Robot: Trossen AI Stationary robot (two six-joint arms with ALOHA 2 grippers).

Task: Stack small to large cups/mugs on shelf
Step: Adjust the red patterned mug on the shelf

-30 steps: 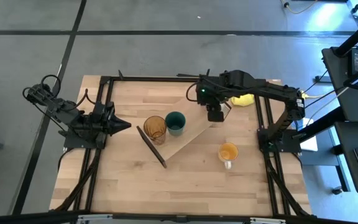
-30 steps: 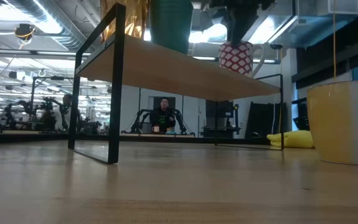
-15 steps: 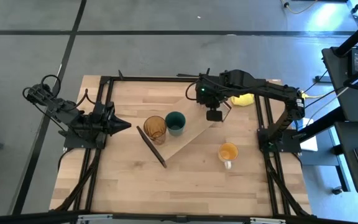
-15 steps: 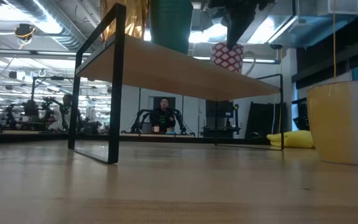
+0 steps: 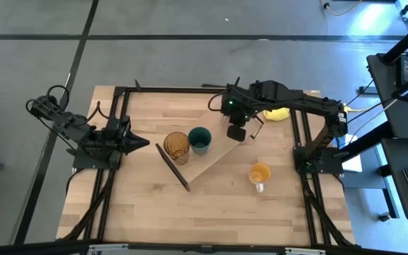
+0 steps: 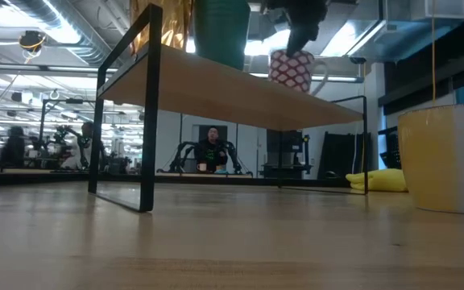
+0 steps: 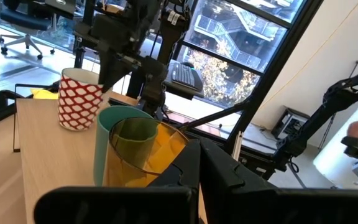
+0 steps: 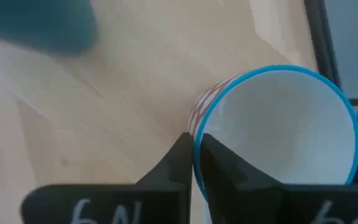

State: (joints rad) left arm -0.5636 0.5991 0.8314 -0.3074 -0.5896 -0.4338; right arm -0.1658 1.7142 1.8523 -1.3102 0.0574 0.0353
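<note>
From my remote seat: R gripper (image 5: 236,132) is over the shelf (image 5: 214,152), fingers pinched on the rim of the white mug (image 8: 278,130) w/ red pattern, one finger inside, one out. Low cam shows the mug's base at the shelf top; can't tell if it's touching. Teal cup (image 5: 200,139) and amber tumbler (image 5: 176,146) sit side by side on the shelf's left end. Orange mug (image 5: 260,173) is on the table, right of the shelf. L gripper (image 5: 137,142) parked at the table's left, fingers narrow, holding nothing.
</note>
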